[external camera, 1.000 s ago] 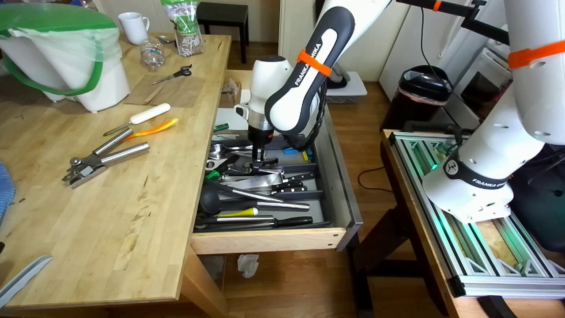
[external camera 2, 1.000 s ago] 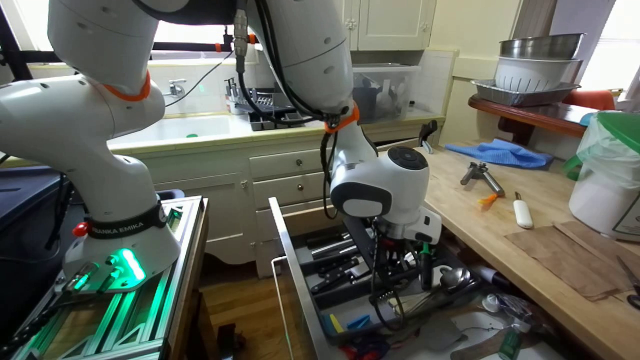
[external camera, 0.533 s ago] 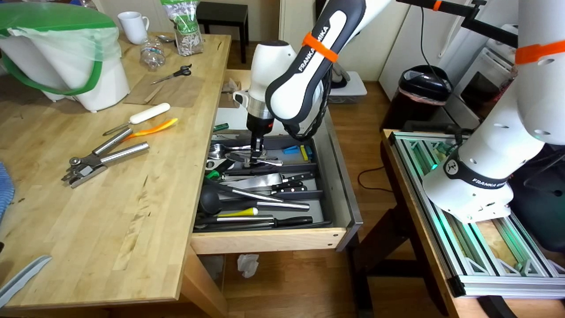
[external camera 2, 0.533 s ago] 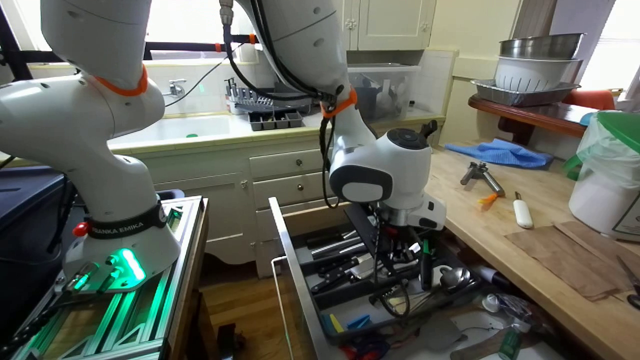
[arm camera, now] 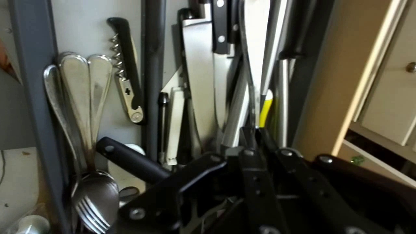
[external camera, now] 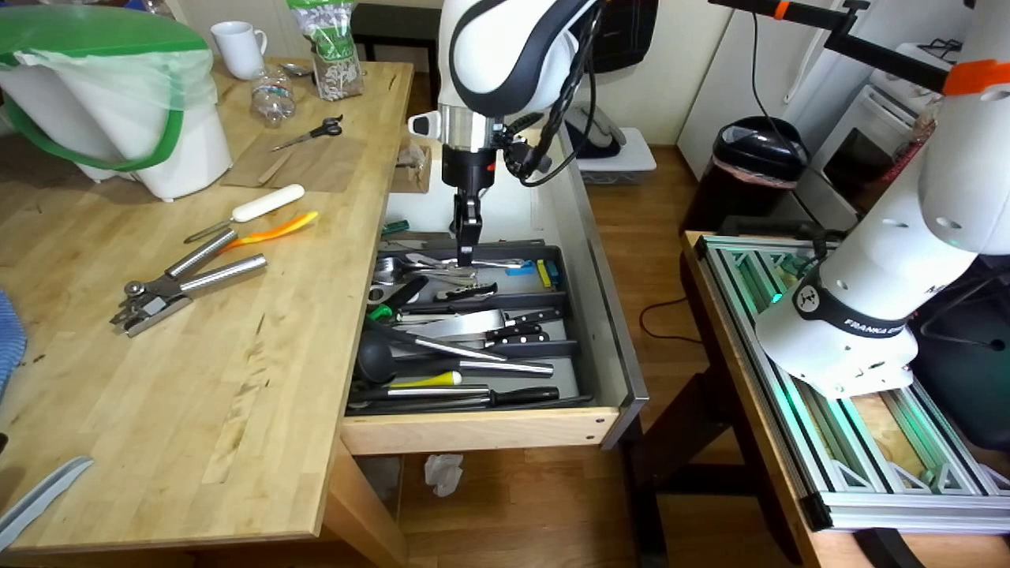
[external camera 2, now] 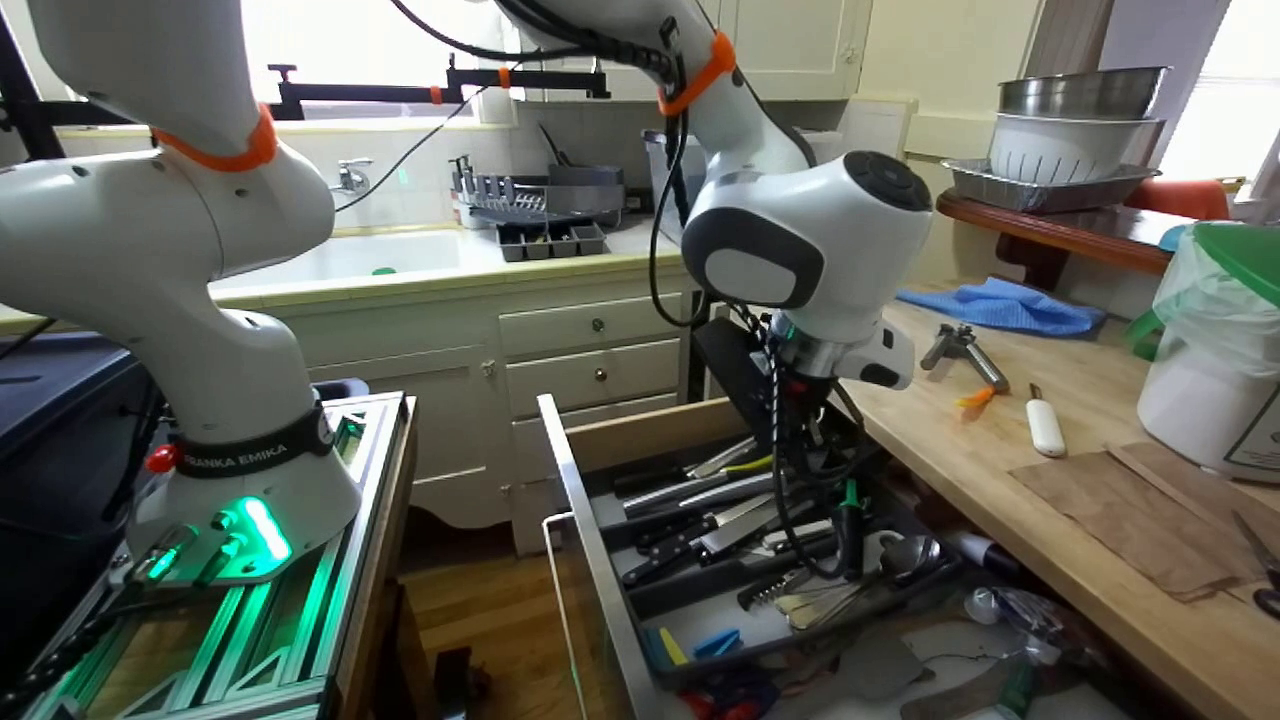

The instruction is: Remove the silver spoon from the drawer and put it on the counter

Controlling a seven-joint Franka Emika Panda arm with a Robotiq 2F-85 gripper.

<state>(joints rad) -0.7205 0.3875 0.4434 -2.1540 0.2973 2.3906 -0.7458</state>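
Observation:
My gripper (external camera: 465, 256) is shut on a silver spoon (external camera: 509, 263) and holds it above the drawer (external camera: 481, 431). In the wrist view the gripper's fingertips (arm camera: 253, 130) meet around the spoon's handle (arm camera: 256, 48), which points up the picture; its bowl end is hidden by the gripper. In an exterior view the cables and hand hide most of the gripper (external camera 2: 815, 440) and I cannot make out the spoon. The drawer (external camera 2: 640, 428) is pulled out and holds a dark grey cutlery tray. The light-wood counter (external camera: 260, 371) lies beside it, and also shows here (external camera 2: 900, 420).
The tray holds a corkscrew (arm camera: 128, 65), several knives (external camera: 473, 323), a black ladle (external camera: 375, 356) and another spoon with forks (arm camera: 97, 191). On the counter are a metal press tool (external camera: 177, 288), a white-handled tool (external camera: 268, 203), scissors (external camera: 316, 132) and a white bucket (external camera: 189, 150).
My gripper has risen out of the tray with the spoon and moved up from the cutlery. The corkscrew under it now shows. The drawer has not moved.

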